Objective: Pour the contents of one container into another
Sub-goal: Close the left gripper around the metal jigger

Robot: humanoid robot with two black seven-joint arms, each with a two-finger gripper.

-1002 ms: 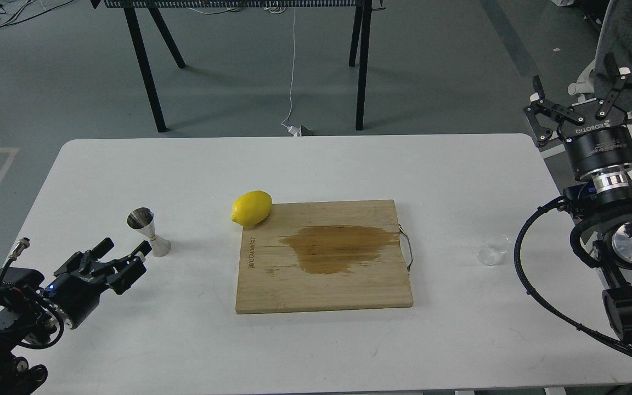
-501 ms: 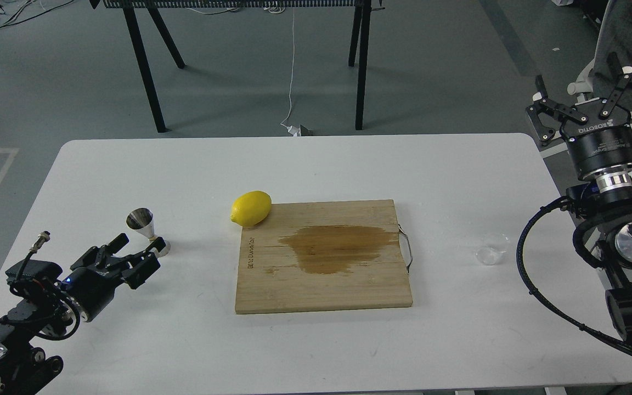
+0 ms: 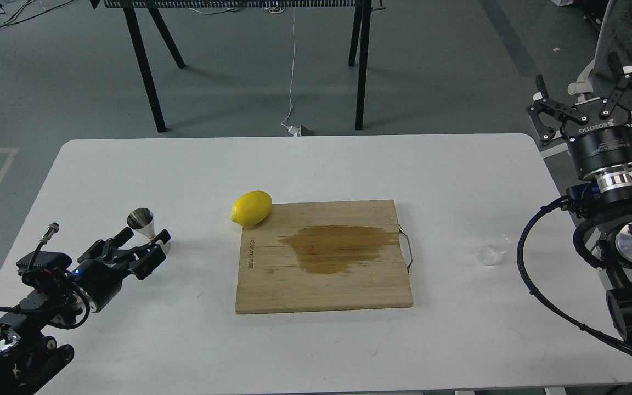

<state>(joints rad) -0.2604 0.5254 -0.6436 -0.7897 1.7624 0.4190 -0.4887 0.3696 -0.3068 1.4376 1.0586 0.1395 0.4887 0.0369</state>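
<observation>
Jigger (image 3: 148,230) stands upright at the left of the table (image 3: 316,164), long axis vertical, upper mouth open and tipped slightly toward the camera. Its lower cone is partly hidden behind the left gripper (image 3: 141,247).

Left gripper: low over the table, pointing right and far, fingers spread moderately with the jigger's waist and base between or just beyond the tips. No contact can be confirmed; nothing is held.

Cup (image 3: 492,249) sits at the right of the table, right of the board (image 3: 324,258), well apart from the jigger. It seems to lean or lie with its mouth up and right, but it is too clear and small to be sure. Contents cannot be seen.

Right gripper (image 3: 590,101): raised beyond the table's right edge, fingers pointing up and wide apart, empty, far from the cup.

Handling, judged: jigger is light, rigid, smooth steel and top-heavy on a small foot, so a nudge may tip it. Best hold is the narrow waist. Cup is very light, likely thin plastic, slippery and easily squeezed; take it across the wall near mid-height with a gentle grip.

Lemon (image 3: 251,208) rests at the board's far left corner; a dark wet stain marks the board's middle.
</observation>
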